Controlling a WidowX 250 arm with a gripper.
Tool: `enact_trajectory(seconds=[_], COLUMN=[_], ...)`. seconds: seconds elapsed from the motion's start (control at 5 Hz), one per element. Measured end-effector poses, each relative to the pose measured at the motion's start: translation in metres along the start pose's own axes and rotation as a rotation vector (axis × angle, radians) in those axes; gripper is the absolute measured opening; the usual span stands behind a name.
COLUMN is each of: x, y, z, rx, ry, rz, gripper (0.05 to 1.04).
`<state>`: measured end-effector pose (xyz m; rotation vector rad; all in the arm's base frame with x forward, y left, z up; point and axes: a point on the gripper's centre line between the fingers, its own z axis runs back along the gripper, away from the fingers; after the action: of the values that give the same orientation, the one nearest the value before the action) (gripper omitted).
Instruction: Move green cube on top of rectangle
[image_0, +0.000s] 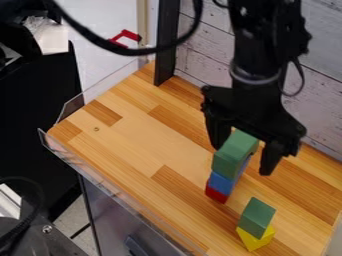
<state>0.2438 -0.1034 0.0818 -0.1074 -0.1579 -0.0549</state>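
Pincer: one pincer (242, 159), black, with two fingers pointing down. They are spread, one at each side of the farther green block, and on the right side one sees a gap between block and finger.
Near stack: two pieces, one upon the other, at the lower right of the view.
Yellow: one yellow piece (255, 240), it is the lower one of this stack.
Nearer green: one nearer green block (257, 217), on top of the yellow piece, outside the pincer and well apart from it.
Second stack: three pieces, a little farther, near the middle of the desk (127, 137).
Red: one red block (216, 194), at the bottom.
Blue: one blue block (221, 183), just above the red block.
Farther green: one farther green block (230, 155), the top one, over the blue block and between the two fingers.
Blocks together: five pieces, of which two are green, one is blue, one is red and one is yellow.
Desk: one, of wooden strips, with a transparent rim (107, 187) along the near edge.
Behind: one black post (166, 42) and one wall (207, 47) of pale boards.
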Motion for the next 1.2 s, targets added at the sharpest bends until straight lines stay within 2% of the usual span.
enact_trajectory(seconds=[0.8,1.0,1.2], x=[-0.006,-0.008,-0.008], y=[-0.030,-0.033,-0.035], z=[-0.002,-0.023,-0.035], rx=[0.046,0.070,0.073], ry=[-0.012,-0.014,0.005], rz=[-0.074,-0.041,-0.031], gripper=[1.000,1.000,1.000])
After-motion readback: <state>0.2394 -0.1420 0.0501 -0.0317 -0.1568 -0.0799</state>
